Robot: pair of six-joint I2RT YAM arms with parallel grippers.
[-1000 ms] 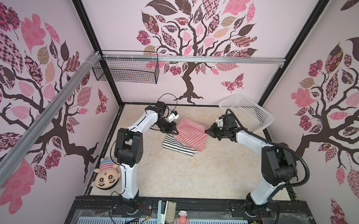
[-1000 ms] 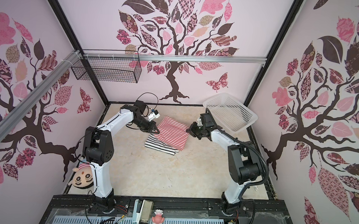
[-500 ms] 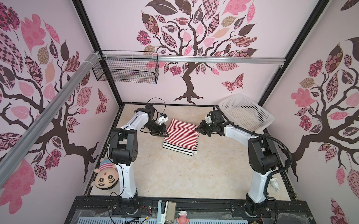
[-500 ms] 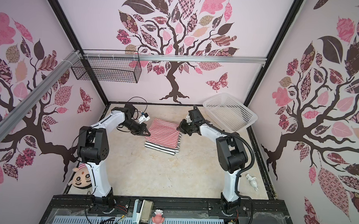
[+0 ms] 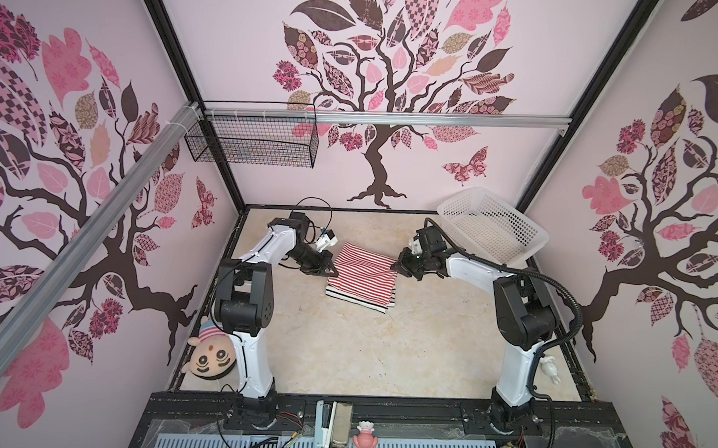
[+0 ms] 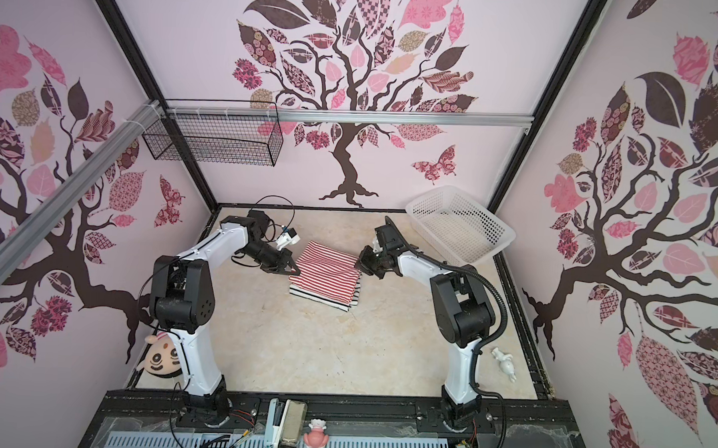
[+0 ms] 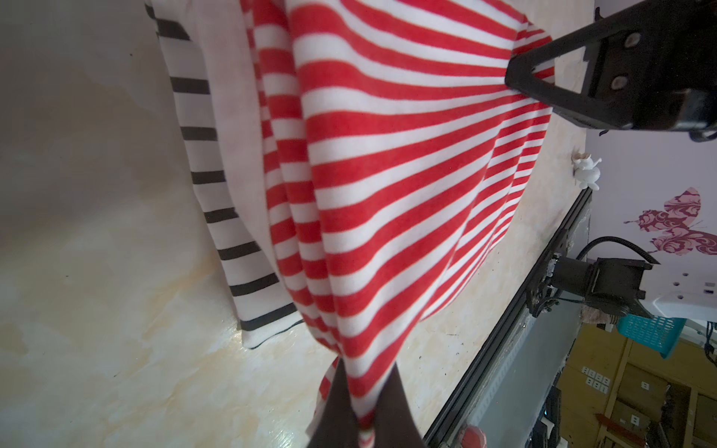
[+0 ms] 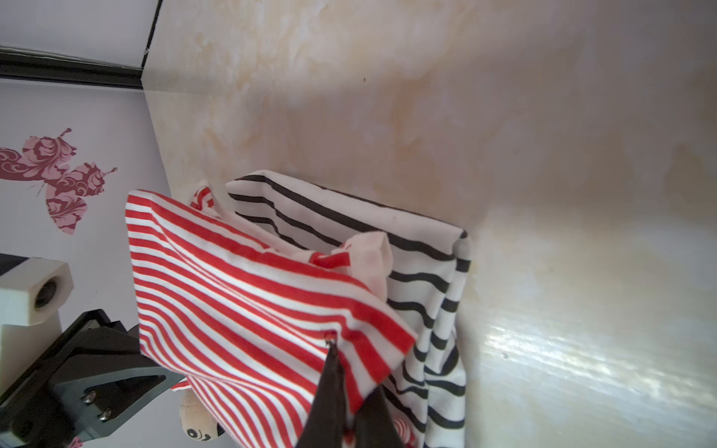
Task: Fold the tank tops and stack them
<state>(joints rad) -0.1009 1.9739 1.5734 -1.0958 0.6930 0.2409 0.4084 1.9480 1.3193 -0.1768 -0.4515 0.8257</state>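
My left fingers [image 5: 329, 270] and right fingers [image 5: 396, 267] are each pinched shut on a corner of the folded red-and-white tank top [image 5: 363, 273], which is draped over the folded black-and-white tank top [image 5: 360, 301] on the table [image 5: 343, 357]. I judge only releasing and squaring remain.

The table [image 5: 343, 349] was pale, with marks like marble. A folded black-and-white top [image 5: 362, 302] lay flat on it near the back. A white basket [image 5: 515, 236] sat in the far right corner. A tiny white toy [image 5: 550, 368] lay by the right edge.
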